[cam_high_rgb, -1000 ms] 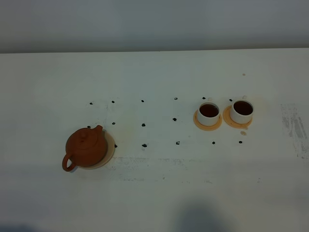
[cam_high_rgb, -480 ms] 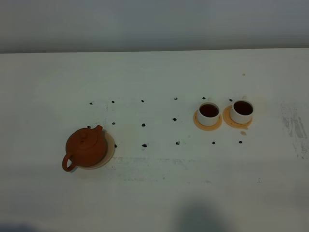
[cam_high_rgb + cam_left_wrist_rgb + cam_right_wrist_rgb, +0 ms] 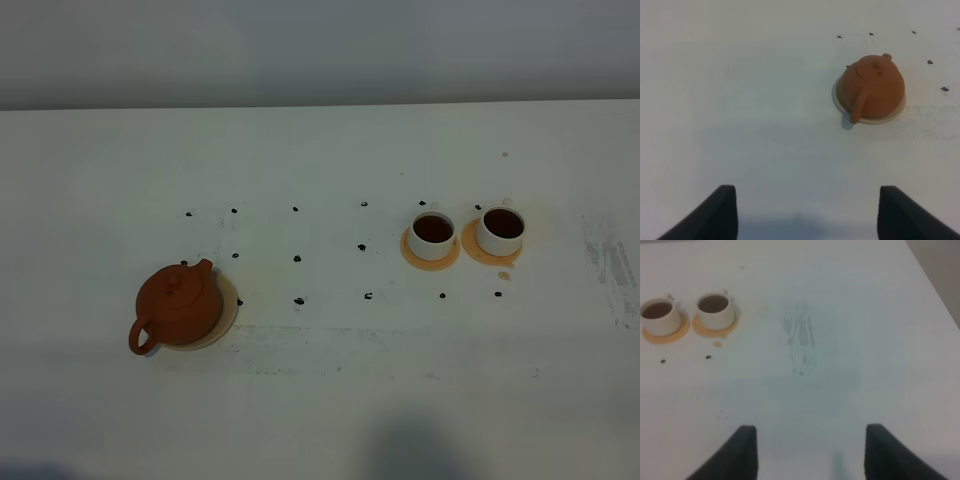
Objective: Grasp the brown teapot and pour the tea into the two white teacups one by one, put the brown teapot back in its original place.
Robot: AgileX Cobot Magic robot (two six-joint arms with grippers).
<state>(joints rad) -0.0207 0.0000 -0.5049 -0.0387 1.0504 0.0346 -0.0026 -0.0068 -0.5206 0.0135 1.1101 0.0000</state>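
left wrist view: left gripper [image 3: 805, 210] spread wide, seemingly hovering; right gripper [image 3: 807, 452] likewise.

Test bench in a laboratory setting. My white worktop [image 3: 320, 400] stands bare against a plain grey wall [image 3: 320, 50], and a regular grid of small black marker dots [image 3: 297, 258] on its surface marks set positions, which suggests a staged trial rather than a home.

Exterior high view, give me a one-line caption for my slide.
Brown teapot resting on its beige coaster at left, two white teacups filled with dark tea on orange saucers at right.
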